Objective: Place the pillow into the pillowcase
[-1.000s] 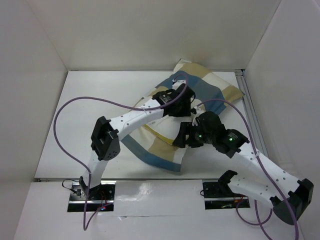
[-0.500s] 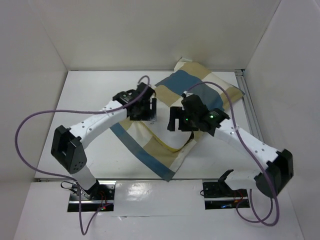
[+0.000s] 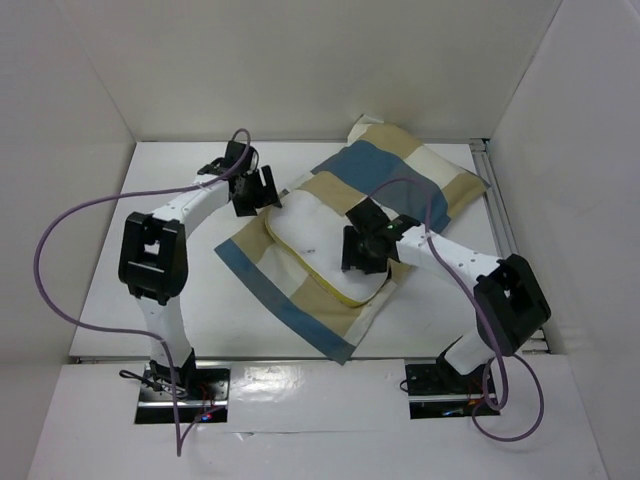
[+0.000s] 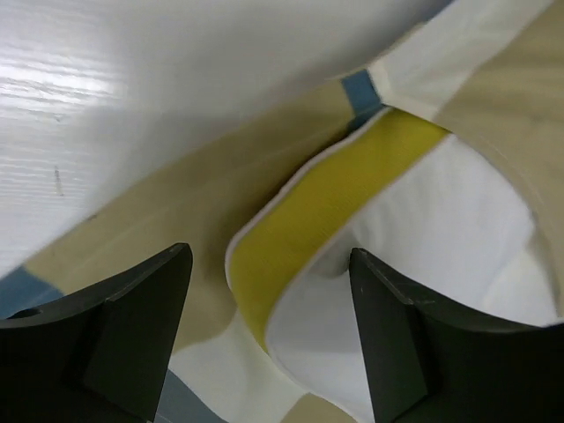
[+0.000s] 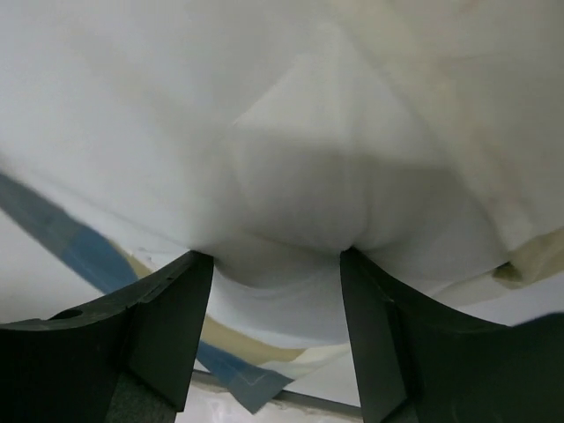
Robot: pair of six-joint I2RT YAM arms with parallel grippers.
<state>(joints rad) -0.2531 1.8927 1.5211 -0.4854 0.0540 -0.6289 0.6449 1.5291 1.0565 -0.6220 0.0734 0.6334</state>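
The checked pillowcase [image 3: 400, 175] lies spread slantwise on the white table. The white pillow [image 3: 310, 240] shows at its open left side, with a thin yellow edge along its near side. My left gripper [image 3: 266, 192] is open at the case's far-left edge. In the left wrist view its gripper [image 4: 269, 256] stands astride the pillow's yellow edge band [image 4: 326, 203], with the white pillow [image 4: 441, 220] and tan cloth [image 4: 203, 203] on either side. My right gripper [image 3: 358, 250] sits on the pillow's right side. Its wrist view shows the gripper [image 5: 276, 254] pinching a bulge of the white pillow [image 5: 291, 115].
White walls close the table at the back and on both sides. A metal rail [image 3: 503, 230] runs along the right edge. Purple cables loop over both arms [image 3: 70, 230]. Bare table [image 3: 170, 270] lies left of the case.
My left gripper has swung from the middle of the case to its far-left edge. My right gripper has lowered toward the table. The case now lies flatter and the white pillow shows.
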